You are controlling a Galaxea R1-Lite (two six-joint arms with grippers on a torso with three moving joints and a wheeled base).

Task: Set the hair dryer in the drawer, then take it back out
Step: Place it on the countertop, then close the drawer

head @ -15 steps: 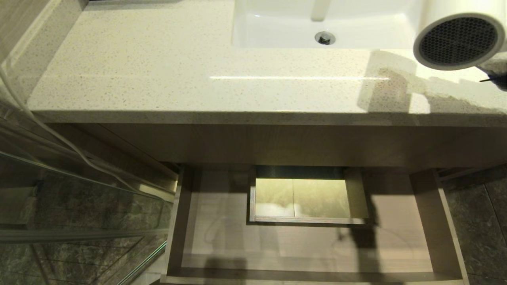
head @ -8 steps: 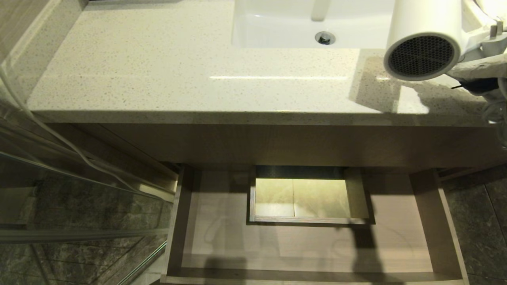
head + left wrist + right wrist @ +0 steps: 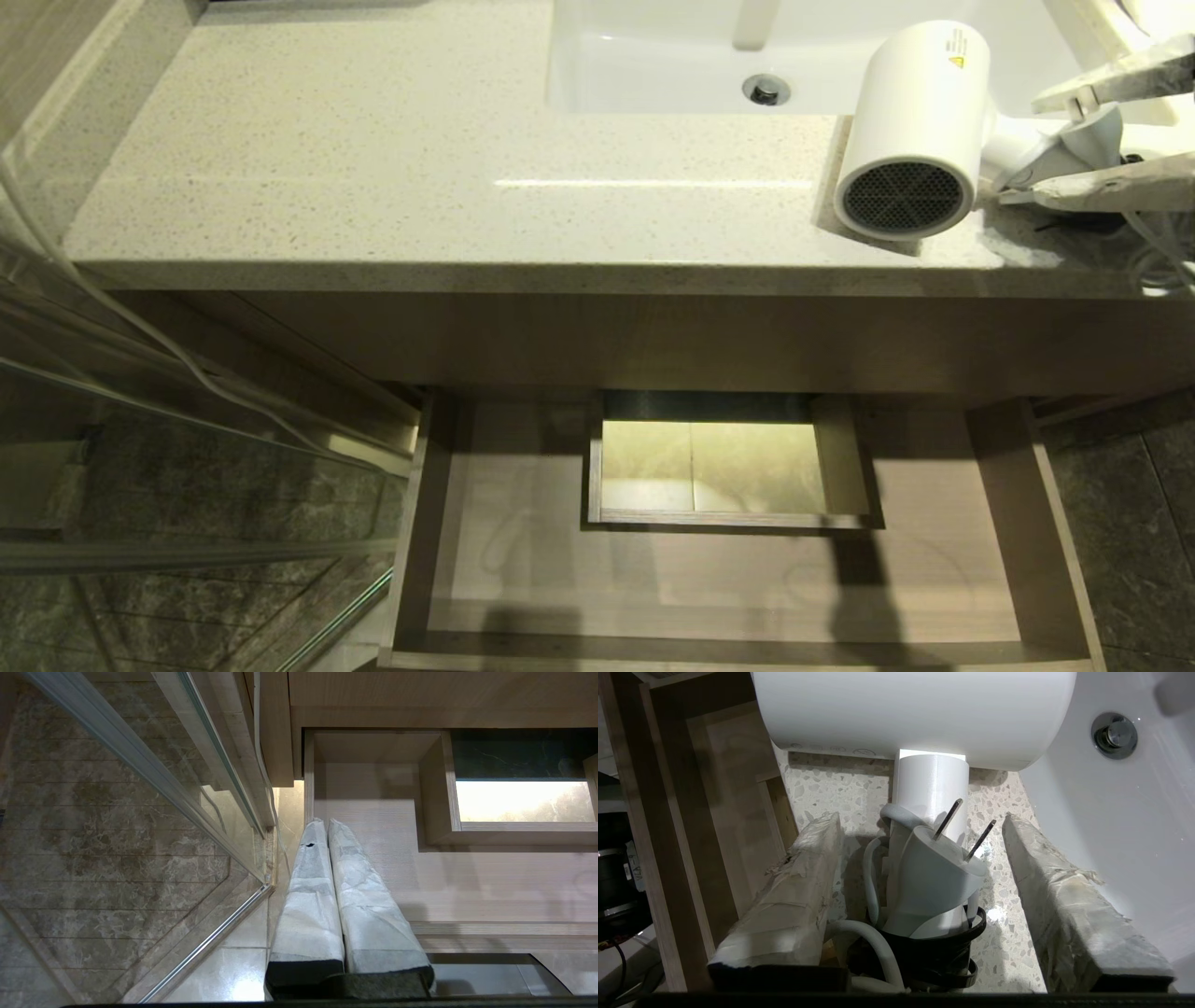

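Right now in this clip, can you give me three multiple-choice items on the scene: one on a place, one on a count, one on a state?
1. Where does the white plastic hair dryer lie?
A. in the drawer
B. on the speckled stone countertop beside the white sink
C. on the floor

2. How many metal prongs show on the white plug?
A. one
B. two
C. three

3. How is the wide beige wood-grain drawer?
A. pulled open, nothing in it
B. shut
C. open, holding the dryer

Answers:
1 B: its barrel rests on the counter edge, the right gripper open around its handle.
2 B: two prongs stick up in the right wrist view.
3 A: the head view shows its bare pale floor.
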